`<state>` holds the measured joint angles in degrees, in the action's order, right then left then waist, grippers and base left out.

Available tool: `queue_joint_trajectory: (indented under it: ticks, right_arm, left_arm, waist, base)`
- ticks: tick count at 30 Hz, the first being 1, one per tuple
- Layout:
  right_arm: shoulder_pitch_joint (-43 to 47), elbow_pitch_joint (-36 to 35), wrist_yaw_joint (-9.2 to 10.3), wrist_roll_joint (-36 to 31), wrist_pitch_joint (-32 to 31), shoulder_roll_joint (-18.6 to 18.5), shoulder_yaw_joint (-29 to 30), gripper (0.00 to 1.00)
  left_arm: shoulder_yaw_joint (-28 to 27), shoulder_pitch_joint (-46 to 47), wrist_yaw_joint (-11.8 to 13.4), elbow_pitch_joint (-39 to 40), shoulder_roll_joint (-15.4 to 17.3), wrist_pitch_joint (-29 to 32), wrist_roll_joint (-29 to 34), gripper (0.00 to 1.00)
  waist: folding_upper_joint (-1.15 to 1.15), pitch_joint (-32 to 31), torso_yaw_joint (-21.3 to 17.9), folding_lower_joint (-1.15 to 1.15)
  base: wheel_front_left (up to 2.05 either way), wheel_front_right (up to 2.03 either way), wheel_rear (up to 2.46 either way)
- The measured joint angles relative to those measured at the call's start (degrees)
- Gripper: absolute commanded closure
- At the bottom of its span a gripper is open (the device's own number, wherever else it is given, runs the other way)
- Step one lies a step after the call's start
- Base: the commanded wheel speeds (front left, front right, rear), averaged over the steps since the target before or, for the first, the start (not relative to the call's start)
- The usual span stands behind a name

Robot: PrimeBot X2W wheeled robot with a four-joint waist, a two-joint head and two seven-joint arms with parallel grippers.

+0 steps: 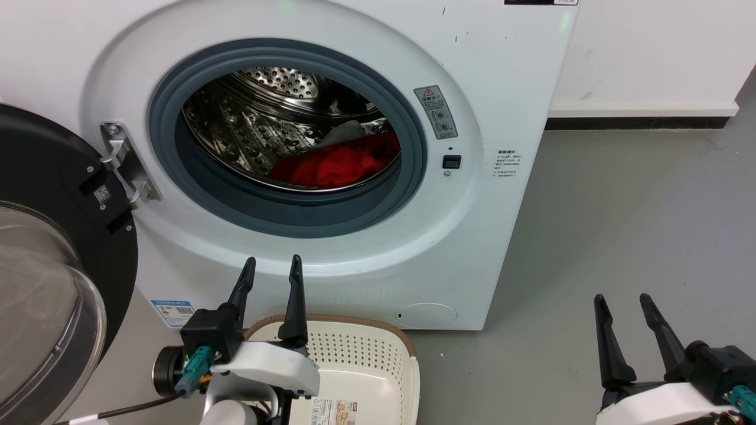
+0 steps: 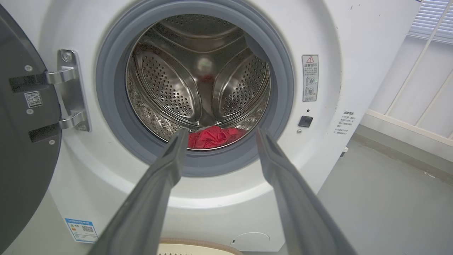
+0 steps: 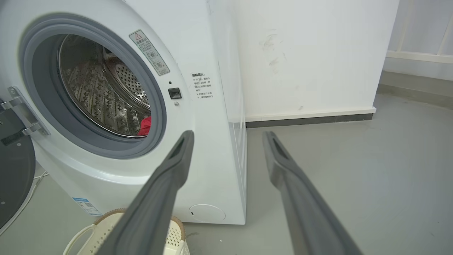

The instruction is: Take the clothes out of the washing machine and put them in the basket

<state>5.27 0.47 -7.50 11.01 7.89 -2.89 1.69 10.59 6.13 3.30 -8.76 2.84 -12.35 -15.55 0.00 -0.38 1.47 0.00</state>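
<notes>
The white washing machine point(image 1: 484, 88) stands with its black-framed glass door point(image 1: 41, 248) swung open to the left. Red clothes point(image 1: 339, 165) with a grey piece on top lie at the bottom of the steel drum; the clothes point(image 2: 212, 136) and clothes point(image 3: 145, 125) also peek over the rubber ring in both wrist views. The cream basket point(image 1: 366, 354) sits on the floor below the opening. My left gripper point(image 1: 271, 268) is open above the basket's rim, pointing at the machine's front. My right gripper point(image 1: 623, 304) is open over bare floor, right of the machine.
A white wall with a dark skirting point(image 1: 638, 123) runs behind the grey floor point(image 1: 620, 224) to the right of the machine. The open door's hinge point(image 1: 127, 165) juts out at the left of the opening.
</notes>
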Motion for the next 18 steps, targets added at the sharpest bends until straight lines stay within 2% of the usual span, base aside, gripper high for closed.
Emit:
queue_joint_trajectory:
  ticks: [18]
  right_arm:
    - [0.92, -0.42, 0.00, -7.34, 0.75, -0.01, 0.18, 0.00]
  left_arm:
    - [0.31, 0.09, 1.19, -1.29, 0.01, -1.96, 6.51, 0.00]
  waist:
    - [0.00, -0.10, 0.75, 0.00]
  base:
    - [0.00, 0.00, 0.00]
